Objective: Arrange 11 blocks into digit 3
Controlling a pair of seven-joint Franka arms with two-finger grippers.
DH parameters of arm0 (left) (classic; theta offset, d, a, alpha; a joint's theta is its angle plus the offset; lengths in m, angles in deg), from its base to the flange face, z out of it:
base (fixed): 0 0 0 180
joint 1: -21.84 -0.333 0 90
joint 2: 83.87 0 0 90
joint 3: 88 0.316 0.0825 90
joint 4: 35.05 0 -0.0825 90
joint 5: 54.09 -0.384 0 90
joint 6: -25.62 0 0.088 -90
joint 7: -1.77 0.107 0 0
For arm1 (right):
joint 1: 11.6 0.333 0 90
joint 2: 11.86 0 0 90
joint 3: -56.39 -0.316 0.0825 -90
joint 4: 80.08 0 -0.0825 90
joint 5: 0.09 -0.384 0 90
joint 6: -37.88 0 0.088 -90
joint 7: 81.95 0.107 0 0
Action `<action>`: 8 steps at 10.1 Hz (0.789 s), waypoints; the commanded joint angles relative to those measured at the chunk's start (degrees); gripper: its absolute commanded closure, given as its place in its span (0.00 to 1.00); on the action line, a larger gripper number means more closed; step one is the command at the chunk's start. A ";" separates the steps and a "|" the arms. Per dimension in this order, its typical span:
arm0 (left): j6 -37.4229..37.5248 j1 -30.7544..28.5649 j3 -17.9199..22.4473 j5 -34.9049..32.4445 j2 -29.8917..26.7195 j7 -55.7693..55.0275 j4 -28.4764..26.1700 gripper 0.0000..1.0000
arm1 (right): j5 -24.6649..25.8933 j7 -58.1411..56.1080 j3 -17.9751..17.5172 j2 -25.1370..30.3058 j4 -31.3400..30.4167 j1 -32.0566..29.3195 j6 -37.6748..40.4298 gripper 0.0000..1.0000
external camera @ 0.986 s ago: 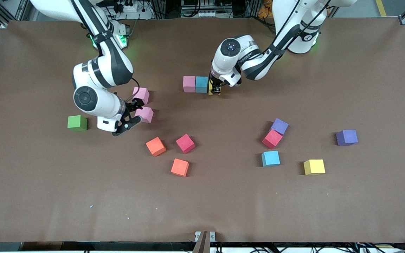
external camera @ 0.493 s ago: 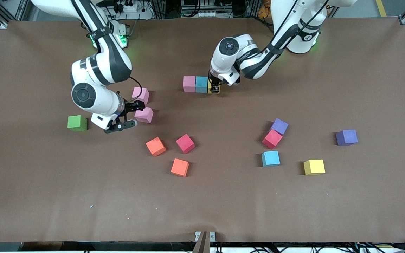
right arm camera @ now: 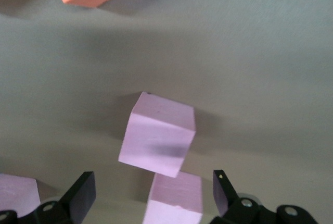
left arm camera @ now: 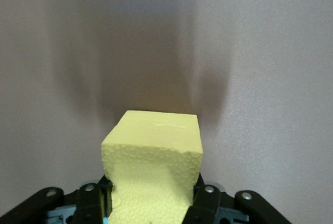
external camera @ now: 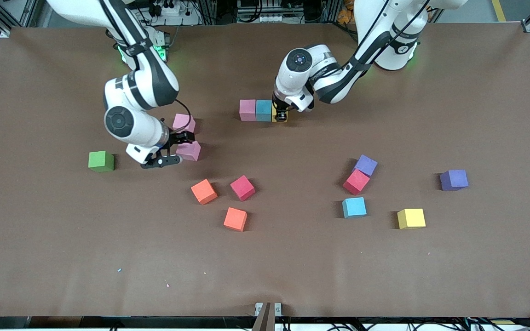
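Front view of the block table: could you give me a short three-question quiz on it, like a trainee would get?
1. True or false: the left gripper is shut on the yellow foam cube.
2. Which cube touches the light blue foam cube in the row: A green, B pink foam cube, C orange?
3. Fill in: the right gripper is ____ by a pink cube.

Key: 1 true; 2 B; 3 open.

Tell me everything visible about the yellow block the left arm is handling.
The yellow block is a pale yellow cube of matte, pebbly foam with clean edges. The left tool is shut on it, fingers pressing two opposite faces. It sits at the end of a row, against the light blue block, which adjoins a pink block. It rests on the table.
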State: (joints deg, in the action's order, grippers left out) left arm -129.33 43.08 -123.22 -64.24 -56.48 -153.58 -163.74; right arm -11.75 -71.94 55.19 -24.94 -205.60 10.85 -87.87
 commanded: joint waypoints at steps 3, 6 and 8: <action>-0.35 0.83 0.51 -0.92 1.18 -2.41 1.16 0.72 | -0.99 2.82 0.06 2.09 -5.33 2.42 -7.79 0.00; 0.00 1.00 0.86 -1.97 1.53 -2.23 1.52 0.04 | -0.90 2.73 0.32 2.00 -7.46 2.60 -12.41 0.00; 0.09 0.48 0.86 -3.38 1.44 -2.32 1.60 0.00 | -0.90 2.90 0.32 1.39 -7.55 2.69 -13.02 0.00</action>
State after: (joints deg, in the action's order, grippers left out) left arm -129.33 43.30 -122.80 -65.71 -55.44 -153.55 -162.96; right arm -11.88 -69.54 55.32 -24.90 -211.71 13.28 -100.04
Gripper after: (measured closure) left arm 0.247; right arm 0.000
